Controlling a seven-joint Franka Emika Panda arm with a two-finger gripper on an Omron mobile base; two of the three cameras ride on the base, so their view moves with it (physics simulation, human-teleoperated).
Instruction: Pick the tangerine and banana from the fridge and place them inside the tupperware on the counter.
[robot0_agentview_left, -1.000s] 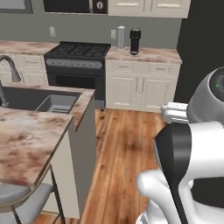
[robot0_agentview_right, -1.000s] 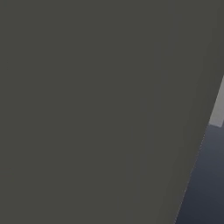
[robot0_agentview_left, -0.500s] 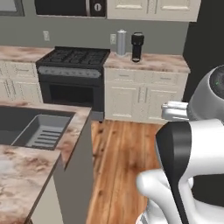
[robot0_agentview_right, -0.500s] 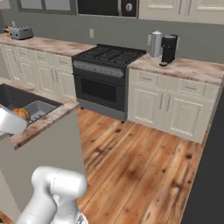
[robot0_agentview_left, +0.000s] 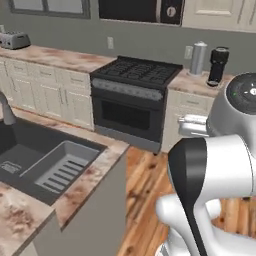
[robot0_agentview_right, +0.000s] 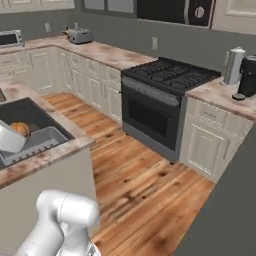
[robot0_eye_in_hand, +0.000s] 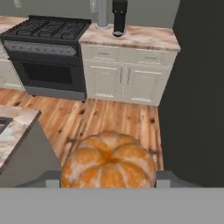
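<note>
A round orange tangerine fills the bottom middle of the hand view, with my gripper shut on it, one dark fingertip at each side. In the right base view the tangerine shows at the far left beside my white hand, over the island sink. The dark grey side of the fridge stands at the right of the hand view and the lower right of the right base view. The pinkish-beige counter over cream cabinets runs along the back wall. The banana and the tupperware are out of view.
A black stove sits in the counter run, with a steel canister and a black coffee maker to its right and a toaster to its left. The marbled island with sink is near left. Wooden floor lies between.
The base has turned away from the fridge, so every view has swung across the kitchen toward the stove and counter. The tangerine stays in the gripper.
</note>
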